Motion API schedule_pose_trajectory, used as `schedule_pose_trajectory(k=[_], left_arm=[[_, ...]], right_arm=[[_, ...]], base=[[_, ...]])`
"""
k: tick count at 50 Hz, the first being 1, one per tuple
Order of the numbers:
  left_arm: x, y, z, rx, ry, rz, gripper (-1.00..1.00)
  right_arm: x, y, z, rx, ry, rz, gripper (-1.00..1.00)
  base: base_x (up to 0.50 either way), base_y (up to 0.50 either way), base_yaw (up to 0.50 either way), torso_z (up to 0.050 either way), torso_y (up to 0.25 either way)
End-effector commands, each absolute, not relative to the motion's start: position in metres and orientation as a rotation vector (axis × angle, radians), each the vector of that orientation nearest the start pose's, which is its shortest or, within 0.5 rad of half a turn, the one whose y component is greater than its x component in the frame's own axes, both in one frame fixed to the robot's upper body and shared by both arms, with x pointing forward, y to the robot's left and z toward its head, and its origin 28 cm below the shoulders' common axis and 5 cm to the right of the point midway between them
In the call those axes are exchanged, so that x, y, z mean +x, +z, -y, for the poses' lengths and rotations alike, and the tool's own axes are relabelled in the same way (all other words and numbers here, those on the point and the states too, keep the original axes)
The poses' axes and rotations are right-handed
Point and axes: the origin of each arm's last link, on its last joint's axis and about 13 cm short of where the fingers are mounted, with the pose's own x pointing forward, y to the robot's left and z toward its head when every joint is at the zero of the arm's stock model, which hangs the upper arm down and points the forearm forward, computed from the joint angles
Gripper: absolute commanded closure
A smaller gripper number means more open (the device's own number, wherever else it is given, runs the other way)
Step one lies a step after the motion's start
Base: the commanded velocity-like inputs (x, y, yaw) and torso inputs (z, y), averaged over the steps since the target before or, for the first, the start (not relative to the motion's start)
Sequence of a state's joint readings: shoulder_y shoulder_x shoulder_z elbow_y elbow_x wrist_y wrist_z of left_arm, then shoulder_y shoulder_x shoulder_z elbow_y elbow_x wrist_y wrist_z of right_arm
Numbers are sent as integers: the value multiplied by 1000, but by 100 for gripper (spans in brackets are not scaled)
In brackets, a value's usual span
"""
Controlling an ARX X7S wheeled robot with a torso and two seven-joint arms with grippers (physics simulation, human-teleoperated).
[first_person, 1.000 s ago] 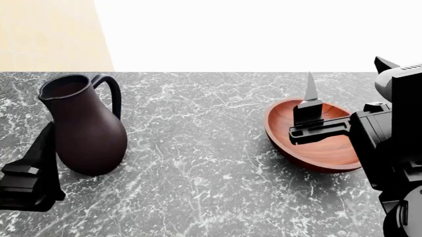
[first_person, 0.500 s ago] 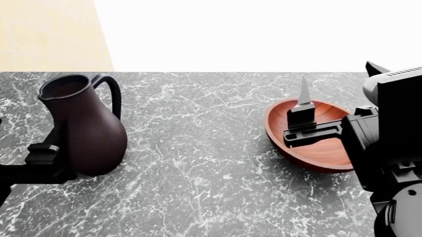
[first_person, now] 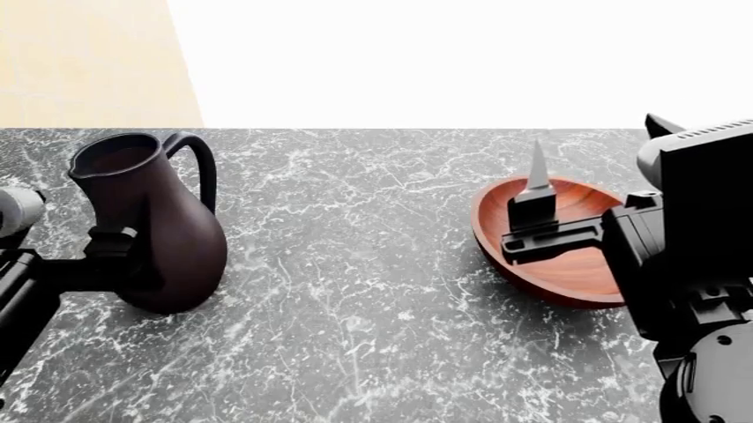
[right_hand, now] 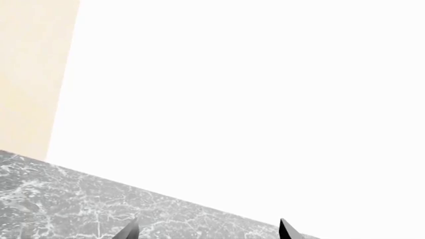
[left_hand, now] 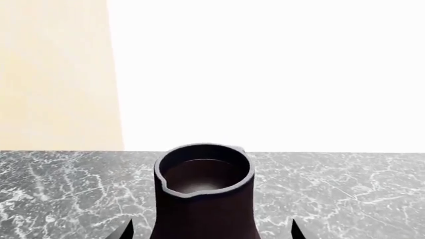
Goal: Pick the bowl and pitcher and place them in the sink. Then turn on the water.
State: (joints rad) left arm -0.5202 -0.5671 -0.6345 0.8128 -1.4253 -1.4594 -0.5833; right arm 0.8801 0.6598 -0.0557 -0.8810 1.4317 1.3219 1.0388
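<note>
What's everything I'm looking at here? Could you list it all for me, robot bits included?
pitcher: one, dark brown-purple, standing upright at the left of the countertop, its handle toward the wall.
bowl: one, glossy reddish-brown wood, at the right of the countertop, tilted.
countertop: one, dark grey stone with white veins, across the whole foreground.
wall: bright white behind the countertop, with a pale beige panel at the far left.
left gripper: one, black, open, fingers on either side of the pitcher's body.
right gripper: one, black, at the bowl, one of its fingers pointing up over the rim; whether it grips the bowl cannot be told.
</note>
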Motion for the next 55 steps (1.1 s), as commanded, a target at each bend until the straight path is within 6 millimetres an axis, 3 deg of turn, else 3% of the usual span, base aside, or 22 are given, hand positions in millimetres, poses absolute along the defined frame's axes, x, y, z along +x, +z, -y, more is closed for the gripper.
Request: schedule_pose_trajectory(k=[1, 55], left_arm=[[180, 233, -296, -24, -9, 14, -100], [221, 227, -297, -56, 17, -25, -100]], right_arm=[[186, 259, 122, -311, -5, 184, -100], [187, 255, 121, -304, 1, 178, -100]], base=[[0, 0, 0, 0, 0], [0, 0, 0, 0, 0]])
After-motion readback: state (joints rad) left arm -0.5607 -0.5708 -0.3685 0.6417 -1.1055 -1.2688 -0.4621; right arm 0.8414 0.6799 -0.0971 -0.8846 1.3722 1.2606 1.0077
